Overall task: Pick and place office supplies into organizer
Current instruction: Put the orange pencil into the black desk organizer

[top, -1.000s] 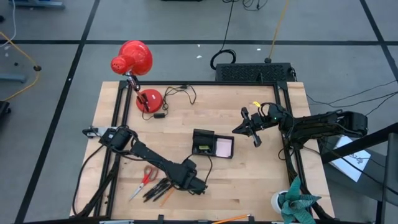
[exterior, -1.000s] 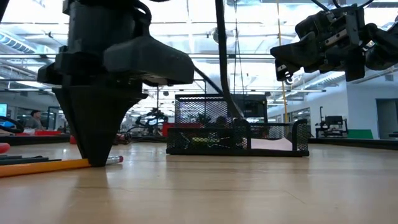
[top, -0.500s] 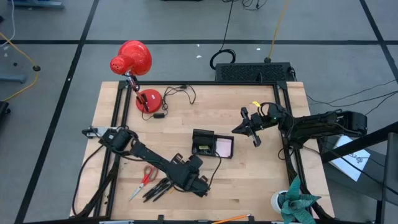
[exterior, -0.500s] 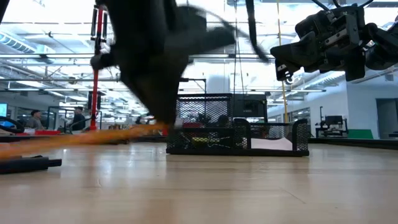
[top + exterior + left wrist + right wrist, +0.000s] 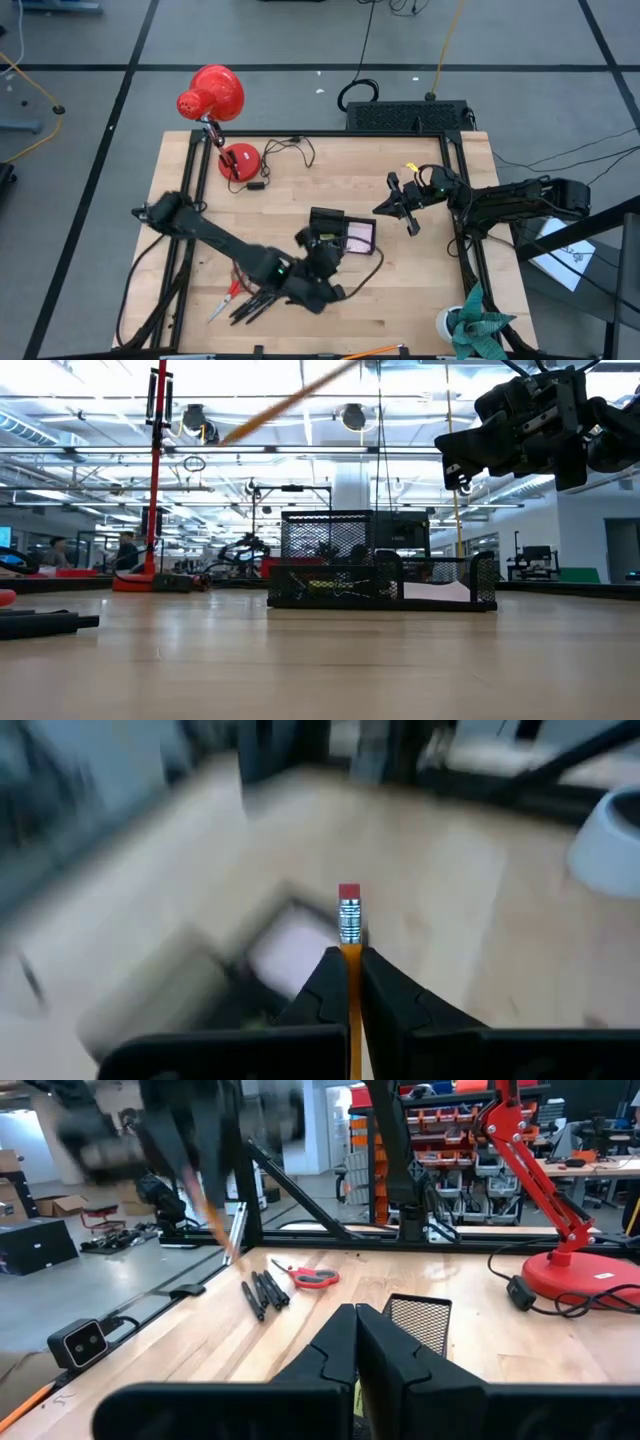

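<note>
My left gripper (image 5: 322,256) hovers just near of the organizer (image 5: 341,233), a low black mesh tray, shut on an orange pencil (image 5: 349,945) with a red eraser. In the low view the pencil (image 5: 288,402) slants high above the table. Red-handled scissors (image 5: 234,288) and black pens (image 5: 256,304) lie flat on the wood near the table's near edge. A pink pad (image 5: 359,236) sits in the organizer's right part. My right gripper (image 5: 402,210) hangs shut in the air to the right of the organizer (image 5: 415,1320). My left gripper pinches the pencil between its two fingers (image 5: 328,982), on the shaft just behind the metal band (image 5: 349,926) at the eraser end. The pencil lies across the fingers, its eraser (image 5: 348,896) sticking out beside the tips. It is lifted clear of the table and tilted.
A red desk lamp (image 5: 214,96) stands at the far left with its base (image 5: 240,160) and a black cord (image 5: 285,152) on the table. A black box with cables (image 5: 405,116) sits beyond the far edge. A white cup holding a teal thing (image 5: 470,322) is at the near right corner.
My left gripper has risen from the table by the pens and swung toward the organizer, staying shut on the pencil. The pencil, which lay flat on the wood, has been lifted clear and now slants high above the table. My right arm has kept still.
</note>
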